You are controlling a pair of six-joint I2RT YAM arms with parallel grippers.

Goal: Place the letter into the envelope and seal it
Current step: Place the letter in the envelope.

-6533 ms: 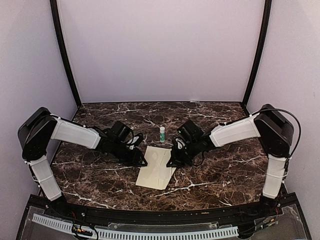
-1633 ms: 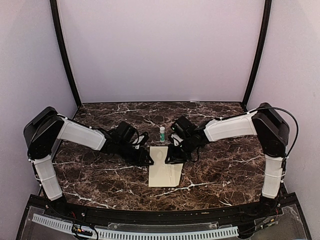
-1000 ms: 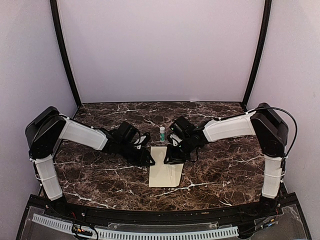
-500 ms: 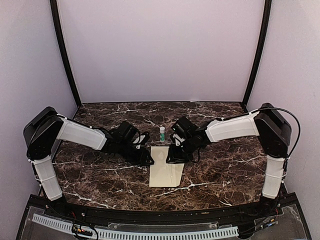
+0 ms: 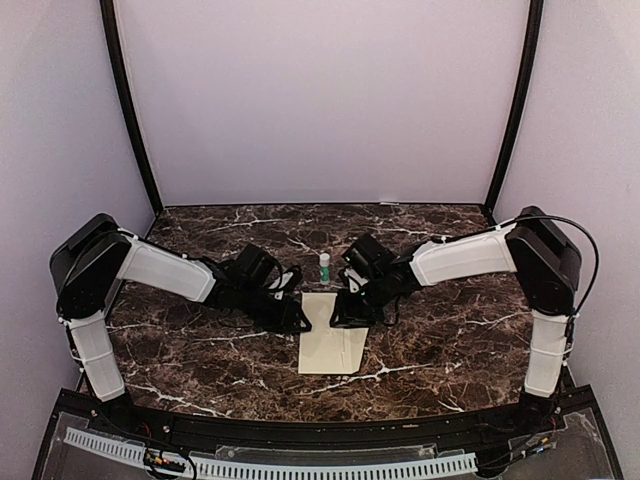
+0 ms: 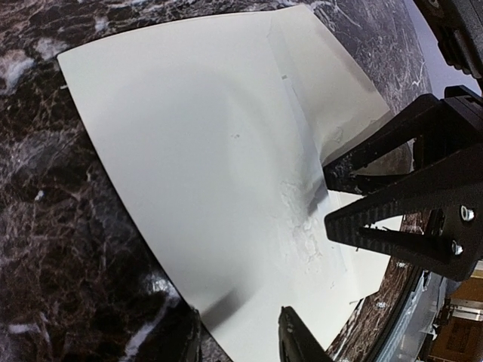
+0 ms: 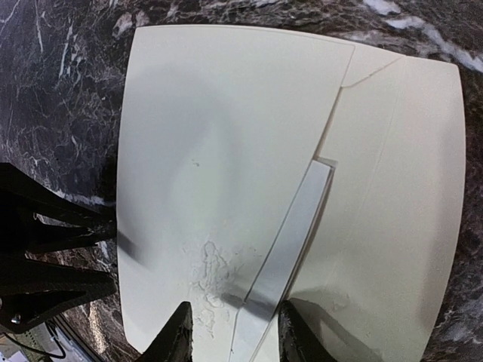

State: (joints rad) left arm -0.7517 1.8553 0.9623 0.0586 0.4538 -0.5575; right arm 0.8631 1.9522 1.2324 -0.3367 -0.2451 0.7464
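Found envelope lying flat on marble counter at centre of the top view, seam side up. Noted left tool at its upper left edge and right tool at its upper right edge, tips facing each other. Observed both parted to a narrow gap, low over the paper; could not tell whether touching. Recorded wrinkled patch beside a pale grey strip. Logged white-capped tube upright just behind.
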